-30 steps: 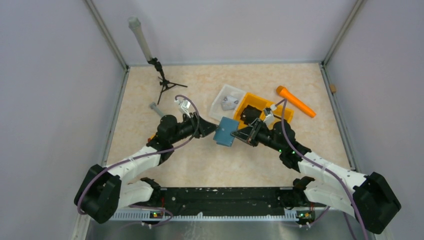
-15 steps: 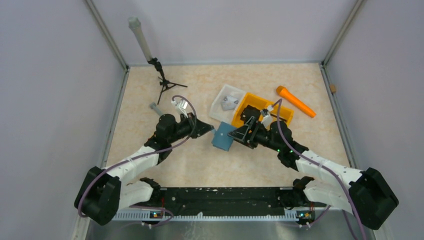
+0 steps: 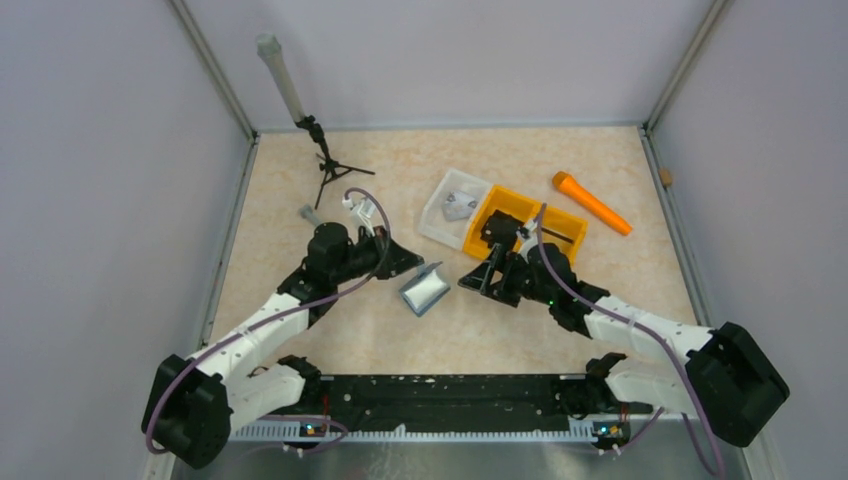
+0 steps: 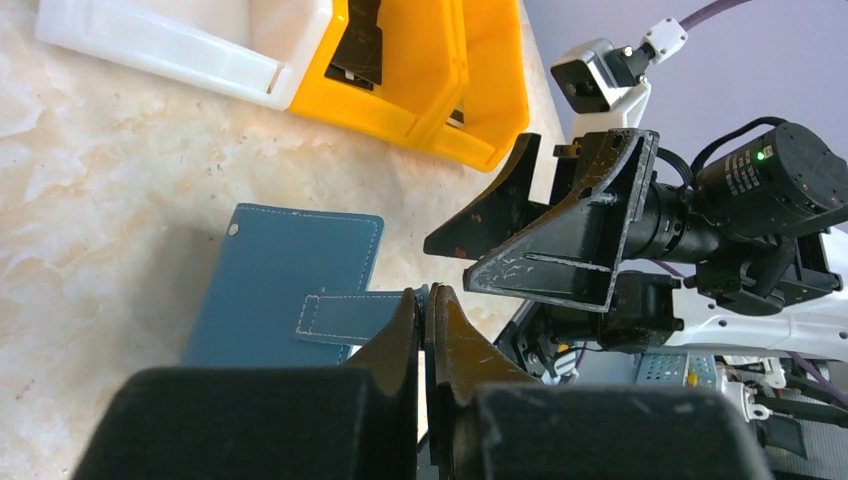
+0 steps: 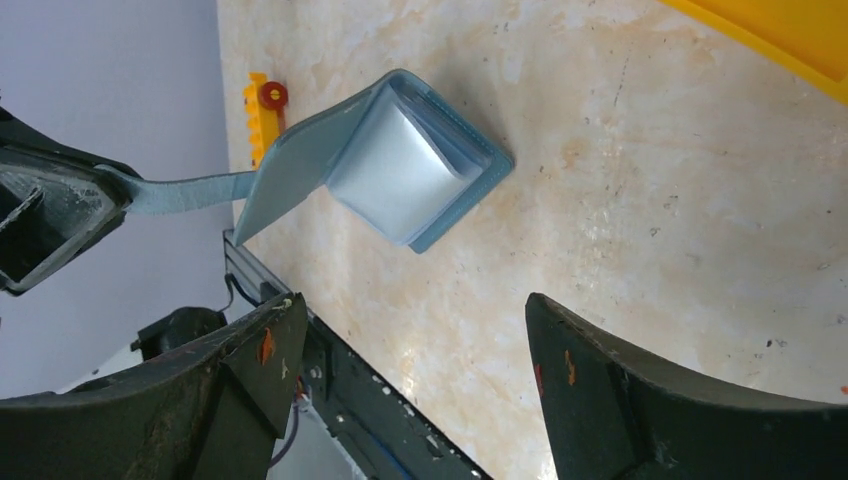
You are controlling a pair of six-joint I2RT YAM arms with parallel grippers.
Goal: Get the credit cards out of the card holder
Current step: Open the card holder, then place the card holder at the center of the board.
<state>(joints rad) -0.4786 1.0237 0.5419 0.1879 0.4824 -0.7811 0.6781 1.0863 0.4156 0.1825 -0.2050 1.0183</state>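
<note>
Your left claw (image 4: 424, 318) is pinching the strap (image 4: 345, 318) of the card holder (image 3: 424, 291), mid-frame in the air above the table (image 3: 440, 340), flap up; right claw (image 5: 415, 335) spread wide, holding nothing; nothing pins the holder, so a harder tug may swing it or slip the strap; no readable writing, motor label (image 4: 745, 177) too small.

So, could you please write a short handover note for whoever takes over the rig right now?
Left gripper: shut on the strap of the card holder, holding its flap lifted.
Right gripper: open, empty, beside the holder.
The card holder hangs above the table, near the orange bin.
Done: holder opened.
Left: pull the cards out; none lies out yet.
</note>
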